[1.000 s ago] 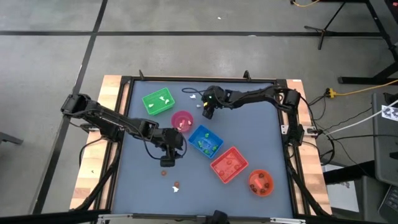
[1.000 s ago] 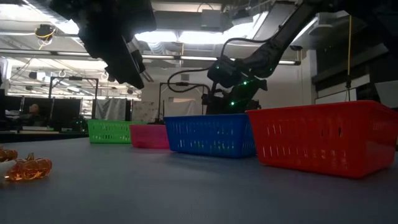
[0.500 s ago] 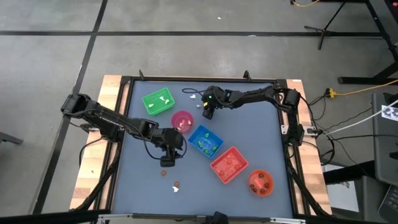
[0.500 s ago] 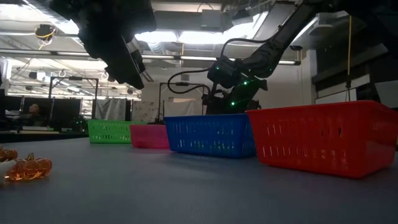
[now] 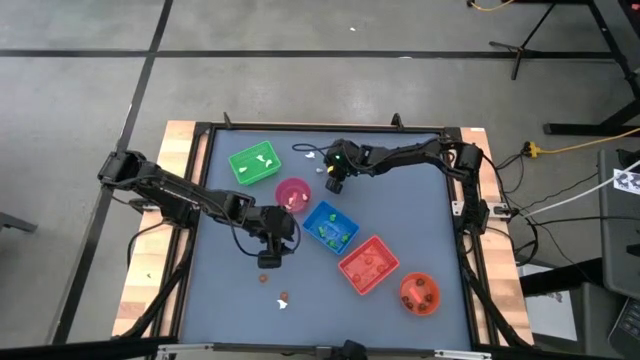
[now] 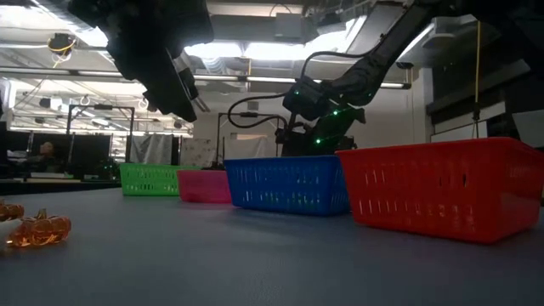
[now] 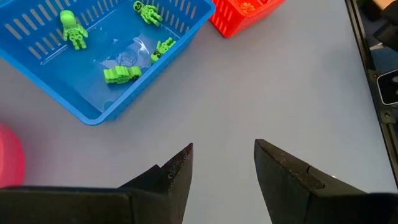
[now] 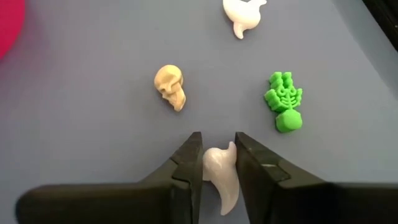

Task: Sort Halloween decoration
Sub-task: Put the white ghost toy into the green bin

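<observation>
the right gripper [image 8: 216, 163] is near the pink bowl [image 5: 292, 194] and the blue tray [image 5: 329, 226]. its fingers [image 8: 188, 163] are close together and pinch a white ghost [image 8: 220, 175] between them. near the ghost, on the grey table [image 5: 400, 210], lie a tan skull [image 8: 170, 86], a green skeleton hand [image 8: 284, 103] and another white ghost [image 8: 241, 13].

the left gripper [image 7: 222, 167] hangs above bare table beside the blue tray, near the pink bowl. its fingers [image 7: 177, 174] are a little apart with nothing between them. green skeletons [image 7: 121, 73] lie in the blue tray. the red tray [image 5: 368, 264] sits next to the blue tray. an orange trinket [image 6: 37, 230] lies on the table, far from the trays.
</observation>
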Tool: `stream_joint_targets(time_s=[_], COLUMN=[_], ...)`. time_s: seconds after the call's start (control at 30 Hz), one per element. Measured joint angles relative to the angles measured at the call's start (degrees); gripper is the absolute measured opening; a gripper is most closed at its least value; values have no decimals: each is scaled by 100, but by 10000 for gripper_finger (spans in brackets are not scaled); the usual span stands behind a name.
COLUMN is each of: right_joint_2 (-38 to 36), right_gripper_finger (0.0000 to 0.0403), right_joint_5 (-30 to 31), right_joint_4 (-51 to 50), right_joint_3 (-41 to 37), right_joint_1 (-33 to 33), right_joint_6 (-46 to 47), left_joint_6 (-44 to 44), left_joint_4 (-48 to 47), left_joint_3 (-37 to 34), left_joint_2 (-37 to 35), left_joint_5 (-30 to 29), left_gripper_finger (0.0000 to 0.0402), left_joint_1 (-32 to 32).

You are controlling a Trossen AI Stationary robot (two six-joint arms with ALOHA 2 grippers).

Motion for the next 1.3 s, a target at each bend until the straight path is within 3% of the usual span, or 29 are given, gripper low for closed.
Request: stream_joint_targets(time_s=[0.47,0.63,0.93,1.3], right_joint_2=[-13,-7,-4,-9], right_gripper_finger=[77,76,76,76], right_joint_5=[-63,-159,-273,-927], right_joint_4=[-8,-551,-1178,-565], right_joint_3=[-3,323,1062,1585], right_joint_1=[-4,-11,-7,57], right_joint_6=[-2,-7,-8,462], left_joint_6=[0,-13,-35,-36], left_joint_4=[-35,-72,-502,-1296], left_joint_3=[0,0,2,2], left_joint_2=[0,-63,-851,-2066], left_joint_5=[0,85,148,117], left_gripper_finger=[155,155,155,155], left_joint_1=[0,0,-4,-7])
